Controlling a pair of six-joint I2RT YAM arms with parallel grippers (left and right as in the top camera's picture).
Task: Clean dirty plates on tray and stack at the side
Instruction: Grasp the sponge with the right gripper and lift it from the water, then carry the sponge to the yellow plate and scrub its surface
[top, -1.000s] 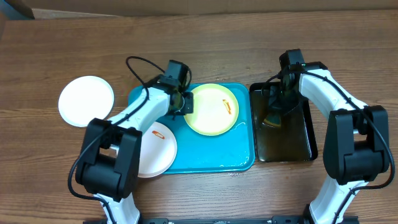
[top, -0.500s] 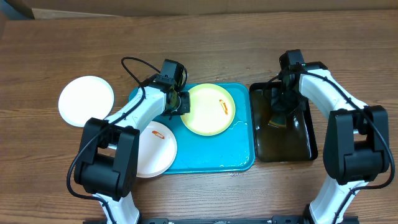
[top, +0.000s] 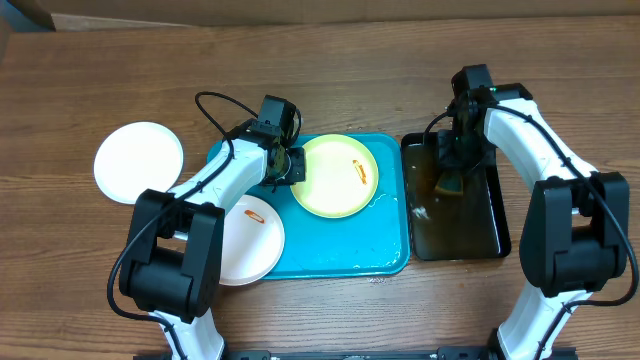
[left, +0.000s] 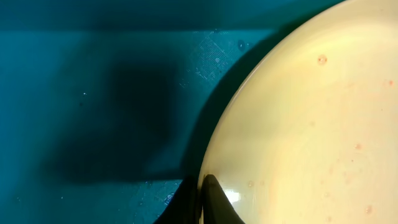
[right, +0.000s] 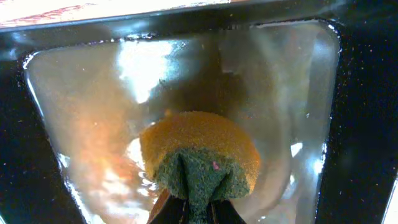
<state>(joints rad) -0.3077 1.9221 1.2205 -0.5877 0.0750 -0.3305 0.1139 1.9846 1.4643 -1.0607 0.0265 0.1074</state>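
The left gripper (top: 293, 166) is clenched on the left rim of the pale lime-green round plate (top: 335, 178), which sits over the far half of the large turquoise-blue rectangular plastic tray (top: 340, 245). In the left wrist view its dark fingertips (left: 211, 202) meet on the plate's edge, and a shadow falls on the tray floor along that rim. A short orange-red sauce smear (top: 361, 170) marks the plate's right part.

A white round plate with a smear (top: 255, 245) lies at the tray's near left corner. It overhangs the rim onto the brown wooden table (top: 300, 70), and the left arm covers part of it. A plain white round plate (top: 139, 162) rests on the table to the left, apart from the tray.

The right gripper (right: 188, 210) grasps a yellow-orange sponge with a dark green scouring side (right: 199, 149), its jaws pinching the green part. It holds the sponge over the narrow black tray (top: 495, 235), which stands just right of the turquoise one. That tray holds shallow, glinting water (whether the sponge touches it, I cannot tell).
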